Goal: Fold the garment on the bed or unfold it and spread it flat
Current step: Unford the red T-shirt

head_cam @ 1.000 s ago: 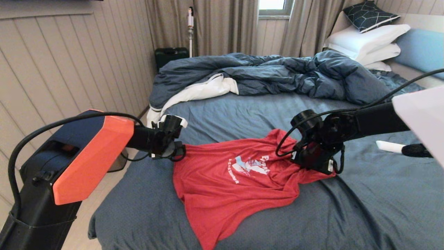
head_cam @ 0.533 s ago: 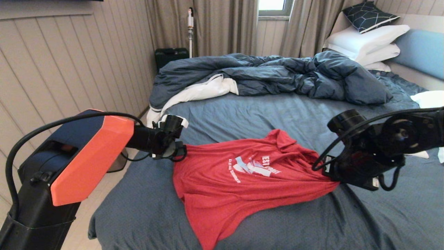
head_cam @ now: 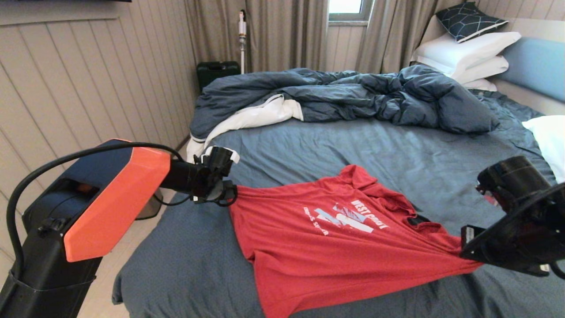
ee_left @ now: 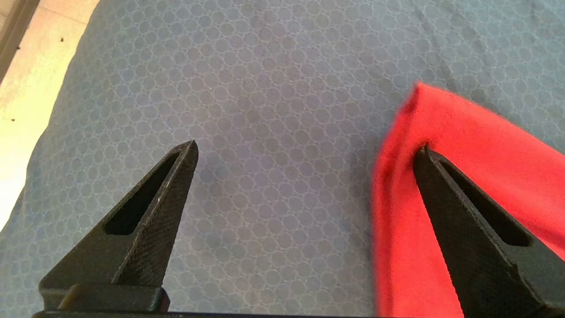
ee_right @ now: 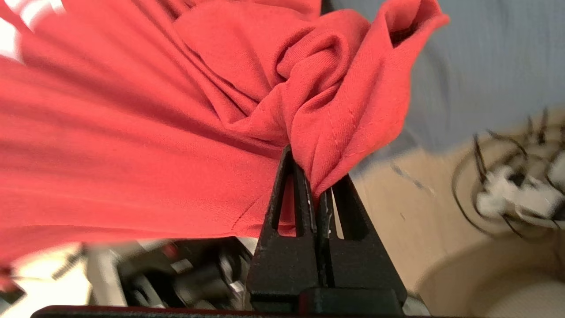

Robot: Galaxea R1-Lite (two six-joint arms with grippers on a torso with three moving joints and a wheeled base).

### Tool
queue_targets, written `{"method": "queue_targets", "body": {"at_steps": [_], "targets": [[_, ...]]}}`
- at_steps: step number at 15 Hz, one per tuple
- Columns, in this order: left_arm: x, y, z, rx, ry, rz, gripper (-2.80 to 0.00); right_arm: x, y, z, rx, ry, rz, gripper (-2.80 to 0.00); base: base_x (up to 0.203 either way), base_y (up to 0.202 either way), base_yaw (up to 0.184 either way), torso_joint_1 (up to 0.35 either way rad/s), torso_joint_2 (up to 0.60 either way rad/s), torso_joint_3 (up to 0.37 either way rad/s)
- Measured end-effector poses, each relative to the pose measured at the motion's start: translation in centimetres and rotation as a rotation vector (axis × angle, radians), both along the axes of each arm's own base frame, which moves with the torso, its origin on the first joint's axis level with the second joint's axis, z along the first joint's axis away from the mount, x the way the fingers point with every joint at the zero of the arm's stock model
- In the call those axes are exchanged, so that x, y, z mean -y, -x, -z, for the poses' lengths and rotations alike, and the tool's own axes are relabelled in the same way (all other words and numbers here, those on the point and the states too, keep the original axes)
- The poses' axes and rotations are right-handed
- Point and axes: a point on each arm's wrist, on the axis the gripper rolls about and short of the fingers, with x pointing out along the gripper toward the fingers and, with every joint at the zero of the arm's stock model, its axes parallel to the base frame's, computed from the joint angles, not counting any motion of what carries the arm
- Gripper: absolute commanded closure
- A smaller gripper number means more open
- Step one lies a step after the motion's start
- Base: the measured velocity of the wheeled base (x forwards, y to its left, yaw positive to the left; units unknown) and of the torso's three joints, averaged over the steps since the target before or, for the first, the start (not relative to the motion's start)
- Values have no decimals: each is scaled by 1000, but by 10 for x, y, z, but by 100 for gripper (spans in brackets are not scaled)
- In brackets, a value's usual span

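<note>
Plainly, my right gripper [ee_right: 315,176] is largely masked in the head view by its own wrist housing and cables; the wrist view shows its fingers pinched hard on a bunched fold of the garment [head_cam: 335,247]. One red shirt, chest print up (lettering partly creased), lies on the near half of the bed [head_cam: 309,145], drawn taut toward my right. One rumpled duvet [head_cam: 344,97] sits beyond it; three white pillows [head_cam: 468,48] are stacked under one dark patterned pillow. My left gripper [ee_left: 304,150] hovers spread wide, one finger [ee_left: 463,229] over the shirt's edge, the other above bare sheet.
</note>
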Motion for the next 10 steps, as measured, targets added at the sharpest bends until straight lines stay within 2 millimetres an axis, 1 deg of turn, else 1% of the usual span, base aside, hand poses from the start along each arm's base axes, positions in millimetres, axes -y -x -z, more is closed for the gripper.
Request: {"method": "queue_targets", "body": {"at_steps": [2,3,6,8,10], "targets": [[0,0,0,1,0,-1,-280,1,15,15,-62,-1,-7,0,0,0,0,0,0,0],[0,0,0,1,1,0,-280,2,19,20,-81,-4,-8,-280,0,0,0,0,0,0],[0,0,-1,2,1,-1,-280,3,32,27,-77,-9,-19,-280,0,0,0,0,0,0],[0,0,-1,4,1,-1,-280,4,39,25,-55,-4,-42,-280,0,0,0,0,0,0],[0,0,-4,9,3,-1,-280,4,45,13,5,0,-65,-280,0,0,0,0,0,0]]}}
